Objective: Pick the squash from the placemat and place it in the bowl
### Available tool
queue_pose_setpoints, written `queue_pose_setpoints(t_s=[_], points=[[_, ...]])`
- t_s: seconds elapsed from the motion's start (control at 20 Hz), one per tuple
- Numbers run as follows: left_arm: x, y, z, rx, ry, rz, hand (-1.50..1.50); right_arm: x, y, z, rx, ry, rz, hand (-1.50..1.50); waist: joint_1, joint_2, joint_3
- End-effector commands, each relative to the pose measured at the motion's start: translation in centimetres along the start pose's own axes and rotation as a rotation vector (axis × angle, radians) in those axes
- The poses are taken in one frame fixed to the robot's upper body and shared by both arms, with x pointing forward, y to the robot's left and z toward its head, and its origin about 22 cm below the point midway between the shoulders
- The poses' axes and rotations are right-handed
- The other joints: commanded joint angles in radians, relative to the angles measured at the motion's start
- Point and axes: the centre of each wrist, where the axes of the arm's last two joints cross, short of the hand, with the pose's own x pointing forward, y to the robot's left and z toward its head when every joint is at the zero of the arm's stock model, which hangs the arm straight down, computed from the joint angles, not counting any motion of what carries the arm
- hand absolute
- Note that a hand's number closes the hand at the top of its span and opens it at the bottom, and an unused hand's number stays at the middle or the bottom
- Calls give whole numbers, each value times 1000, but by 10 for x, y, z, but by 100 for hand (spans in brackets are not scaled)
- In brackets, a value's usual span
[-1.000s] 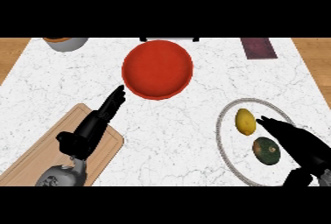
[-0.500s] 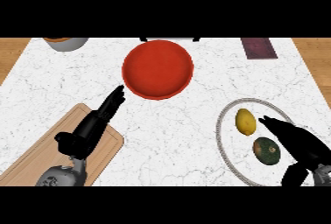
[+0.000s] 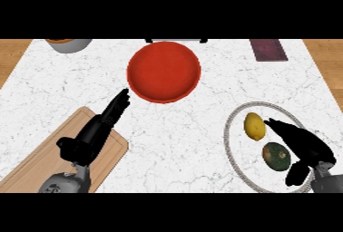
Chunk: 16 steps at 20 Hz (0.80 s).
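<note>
**Counter Layout and Hand Positions at the Placemat**

The marble counter (image 3: 188,136) fills most of the head view, with wood-toned strips showing along its left and right edges.

A wooden cutting board (image 3: 40,161) lies at the lower left, angled across the corner. The left forearm passes over its right part.

The red bowl (image 3: 164,71) sits at the upper centre of the counter. Nothing lies in it.

The round placemat (image 3: 231,136), white with a grey rim, lies at the lower right. It carries two items: a yellow lemon (image 3: 254,126) toward its upper part, and the dark green squash (image 3: 275,155) just below and to the right of the lemon. The two are near each other but apart.

The left hand (image 3: 100,127) extends from the cutting board toward the bowl with fingers straight and together; it holds nothing. Its fingertips end just short of the bowl's lower left rim.

The right hand (image 3: 301,145) is over the right side of the placemat, fingers extended toward the lemon and uncurled, thumb hanging down at the lower right. It is just right of the squash's right edge; whether it touches the squash cannot be determined from this angle.

A dark red rectangular item (image 3: 268,50) lies at the upper right. A grey pot (image 3: 68,44) with brownish contents is partly visible at the upper left.
</note>
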Motion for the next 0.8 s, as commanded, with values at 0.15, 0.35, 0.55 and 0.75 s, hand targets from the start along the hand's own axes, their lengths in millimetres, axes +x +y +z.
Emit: queue_pose_setpoints(t_s=[0.15, 0.35, 0.55, 0.75], points=[[8, 7, -3, 6, -16, 2, 0, -3, -8, -5, -91, -124, 5, 150, 0, 0, 0], [-4, -3, 3, 4, 4, 9, 0, 2, 12, -26, -130, -118, -10, 150, 2, 0, 0], [-3, -8, -4, -31, -2, -1, 0, 134, 7, -39, -134, -128, 15, 150, 36, 3, -1], [13, -18, -19, -118, -45, -11, 0, 213, -12, -41, -177, -149, 2, 150, 146, 25, -4]])
